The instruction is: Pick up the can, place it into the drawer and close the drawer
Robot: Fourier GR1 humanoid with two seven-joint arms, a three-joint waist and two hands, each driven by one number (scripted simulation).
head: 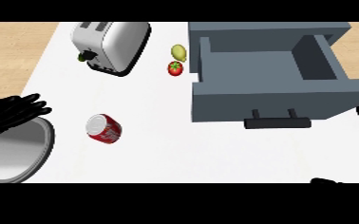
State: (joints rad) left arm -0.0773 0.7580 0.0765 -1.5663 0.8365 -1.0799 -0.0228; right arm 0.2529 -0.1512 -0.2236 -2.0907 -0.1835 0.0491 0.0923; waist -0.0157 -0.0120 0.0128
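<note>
Black and straight-fingered, our left hand (21, 110) hovers empty near the red can (105, 129). Our right hand (328, 181) barely shows; we cannot tell its state.

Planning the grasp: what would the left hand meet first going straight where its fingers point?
Likely the can, lying rightward of the left hand, slightly lower in view; depth unclear.

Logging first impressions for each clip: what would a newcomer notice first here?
The open grey drawer fills the right side of the view. A red can sits alone on the white counter at lower left, close to the left robot hand at the left edge. A silver toaster stands at upper left.
</note>
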